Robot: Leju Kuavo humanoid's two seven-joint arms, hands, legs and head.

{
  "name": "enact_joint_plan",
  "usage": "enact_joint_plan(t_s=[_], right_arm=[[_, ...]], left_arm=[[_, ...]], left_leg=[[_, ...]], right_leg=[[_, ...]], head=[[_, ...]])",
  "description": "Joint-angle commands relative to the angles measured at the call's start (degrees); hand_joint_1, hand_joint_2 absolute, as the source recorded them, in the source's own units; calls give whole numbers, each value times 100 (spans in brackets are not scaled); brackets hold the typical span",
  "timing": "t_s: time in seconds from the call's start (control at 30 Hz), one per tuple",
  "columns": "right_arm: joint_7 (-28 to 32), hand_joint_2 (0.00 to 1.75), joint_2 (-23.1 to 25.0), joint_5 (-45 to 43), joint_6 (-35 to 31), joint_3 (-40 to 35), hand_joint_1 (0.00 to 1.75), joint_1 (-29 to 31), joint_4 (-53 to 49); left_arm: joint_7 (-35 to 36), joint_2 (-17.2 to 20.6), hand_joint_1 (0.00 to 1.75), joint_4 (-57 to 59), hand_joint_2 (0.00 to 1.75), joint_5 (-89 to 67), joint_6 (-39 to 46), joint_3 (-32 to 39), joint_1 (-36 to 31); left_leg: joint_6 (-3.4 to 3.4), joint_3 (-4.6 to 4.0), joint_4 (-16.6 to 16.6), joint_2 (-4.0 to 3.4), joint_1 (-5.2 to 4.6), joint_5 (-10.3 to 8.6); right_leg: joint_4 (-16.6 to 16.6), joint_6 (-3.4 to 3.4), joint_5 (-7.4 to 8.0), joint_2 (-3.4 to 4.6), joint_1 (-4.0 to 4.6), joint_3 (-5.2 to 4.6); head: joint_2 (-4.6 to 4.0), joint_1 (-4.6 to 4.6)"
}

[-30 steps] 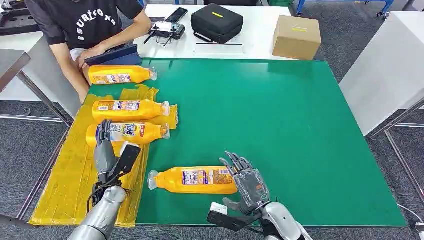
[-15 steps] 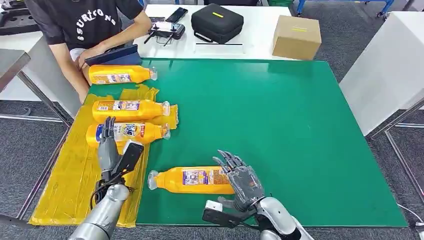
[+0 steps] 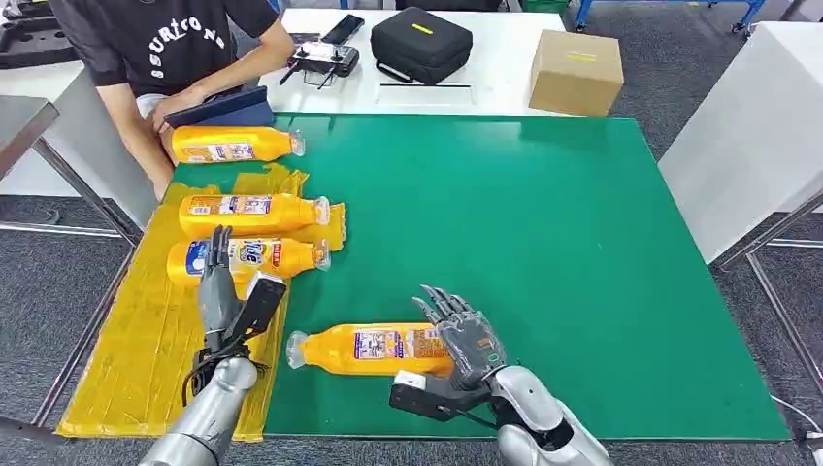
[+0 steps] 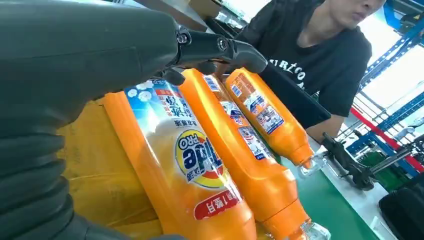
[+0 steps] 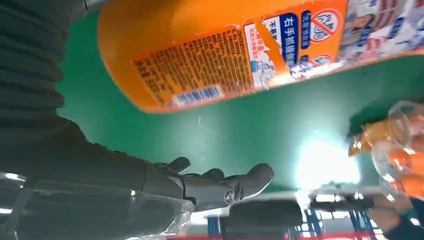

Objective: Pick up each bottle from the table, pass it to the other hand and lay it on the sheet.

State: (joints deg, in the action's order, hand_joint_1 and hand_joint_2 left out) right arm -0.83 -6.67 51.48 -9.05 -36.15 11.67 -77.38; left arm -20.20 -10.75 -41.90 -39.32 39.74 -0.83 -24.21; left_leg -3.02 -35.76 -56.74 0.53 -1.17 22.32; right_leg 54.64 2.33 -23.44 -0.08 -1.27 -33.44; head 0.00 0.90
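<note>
An orange bottle (image 3: 374,349) lies on its side on the green table (image 3: 543,243), cap pointing left. My right hand (image 3: 458,340) stands open at the bottle's base end, fingers spread, holding nothing; the right wrist view shows the bottle's base (image 5: 220,55) close to the fingers (image 5: 220,185). Two orange bottles (image 3: 247,214) (image 3: 247,258) lie on the yellow sheet (image 3: 136,340). A further bottle (image 3: 228,146) lies at the far left by a person. My left hand (image 3: 228,291) hovers open over the nearer sheet bottle (image 4: 185,165).
A person (image 3: 165,49) in a black shirt sits at the far left corner with a dark tablet (image 3: 218,107). A white table behind holds a black case (image 3: 420,44), a cardboard box (image 3: 576,70) and a controller (image 3: 320,60).
My right hand has slid left, closer to the bottle's base. My left hand has drifted slightly right. The bottles have not moved.
</note>
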Motion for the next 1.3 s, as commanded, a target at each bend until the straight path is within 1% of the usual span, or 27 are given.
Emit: enact_joint_plan(t_s=[0.03,0.1,0.17,0.27,0.3,0.33,0.37,0.4,0.43,0.5,0.53,0.57,0.67,0.87,0.9,0.93,0.97,1.0,1.1,1.13,1.17,1.27,1.3], right_arm=[[118,175,323,-310,-67,-226,0,594,1512],[97,175,396,-371,-47,-261,0,656,1653],[104,175,485,-436,-1,-297,0,715,1804],[195,175,612,-609,84,-361,0,795,2032],[216,175,669,-675,139,-384,0,831,2159],[251,175,733,-734,148,-398,0,851,2278],[283,175,770,-764,139,-407,0,859,2346],[324,175,819,-784,129,-439,0,890,2457],[337,175,847,-785,126,-461,0,904,2497],[367,175,930,-762,86,-528,0,1008,2668],[367,175,958,-744,55,-546,0,1048,2735],[366,175,981,-745,64,-552,0,1070,2746],[333,175,1070,-630,-64,-624,0,1182,2958],[262,175,1060,-477,-211,-631,0,1153,2981],[234,175,1057,-430,-226,-612,45,1135,2954],[222,175,1059,-408,-231,-607,133,1135,2951],[207,175,1063,-379,-240,-604,133,1143,2956],[151,175,1080,-308,-236,-612,166,1182,2994],[135,175,1091,-287,-228,-612,164,1201,3022],[109,175,1090,-241,-251,-600,169,1200,3035],[109,175,1090,-241,-251,-600,169,1200,3035],[109,175,1083,-234,-255,-599,169,1188,3031],[100,175,1070,-205,-272,-601,169,1177,3015]], left_arm=[[-25,61,0,259,175,78,26,-127,-134],[-53,66,0,277,175,93,26,-128,-152],[-85,66,0,268,175,109,26,-88,-155],[-157,73,0,264,175,167,26,-48,-166],[-187,81,0,258,175,224,23,-62,-171],[-223,85,0,222,175,277,21,-74,-161],[-241,85,0,192,175,308,18,-79,-149],[-270,87,0,128,175,360,26,-97,-124],[-278,87,0,97,175,384,22,-102,-111],[-282,79,0,4,175,453,4,-122,-97],[-287,81,0,-18,175,474,0,-135,-93],[-284,80,0,-25,175,477,-5,-140,-102],[-287,89,0,-90,175,541,-8,-199,-67],[-316,115,0,-329,175,659,-43,-257,79],[-287,138,0,-475,175,675,-54,-277,147],[-276,142,0,-519,175,690,-61,-277,165],[-269,146,0,-568,175,715,-74,-273,183],[-264,156,0,-689,175,760,-105,-263,212],[-251,169,0,-750,175,770,-129,-261,219],[-232,173,0,-812,175,793,-156,-257,242],[-232,173,0,-812,175,793,-156,-257,242],[-231,183,0,-822,175,794,-163,-255,248],[-231,179,0,-843,175,804,-160,-252,259]], left_leg=[[23,28,4,-14,8,10],[30,36,2,-16,11,16],[21,22,2,-12,10,9],[33,41,0,-22,13,20],[19,20,2,-13,7,9],[28,32,1,-19,12,15],[24,26,2,-15,10,12],[34,43,1,-20,13,20],[21,24,3,-14,11,9],[37,47,1,-26,16,20],[22,27,3,-24,10,8],[33,42,1,-25,15,15],[25,36,2,-31,13,8],[24,53,3,-28,15,10],[34,65,3,-31,17,16],[23,56,4,-29,13,9],[27,58,3,-29,16,12],[18,48,2,-27,11,6],[30,59,1,-31,16,11],[26,56,0,-28,16,8],[15,48,4,-24,9,2],[30,63,3,-27,16,9],[21,61,5,-23,13,5]], right_leg=[[-9,-15,-4,12,8,27],[-9,-20,-8,13,11,36],[-7,-14,-4,10,10,22],[-8,-22,-11,19,13,39],[-6,-12,-3,12,7,19],[-8,-18,-8,16,12,31],[-6,-16,-6,12,10,26],[-8,-23,-12,16,13,42],[-9,-14,-4,11,11,25],[-9,-25,-11,18,16,44],[-6,-15,-3,14,10,23],[-6,-22,-9,13,14,37],[-6,-18,-2,16,12,28],[-9,-17,-4,12,13,47],[-9,-24,-10,14,15,58],[-9,-17,-3,13,11,50],[-9,-19,-5,13,14,54],[-6,-13,-1,12,9,43],[-7,-22,-5,14,14,54],[-6,-20,-3,11,14,50],[-5,-12,1,8,7,41],[-10,-22,-4,12,14,59],[-9,-16,-2,8,11,57]], head=[[0,2],[0,-2],[0,0],[0,0],[0,-2],[0,0],[0,0],[0,0],[0,2],[0,0],[0,-2],[0,0],[0,0],[0,0],[0,0],[0,0],[0,0],[0,0],[0,0],[0,0],[0,0],[0,0],[0,0]])
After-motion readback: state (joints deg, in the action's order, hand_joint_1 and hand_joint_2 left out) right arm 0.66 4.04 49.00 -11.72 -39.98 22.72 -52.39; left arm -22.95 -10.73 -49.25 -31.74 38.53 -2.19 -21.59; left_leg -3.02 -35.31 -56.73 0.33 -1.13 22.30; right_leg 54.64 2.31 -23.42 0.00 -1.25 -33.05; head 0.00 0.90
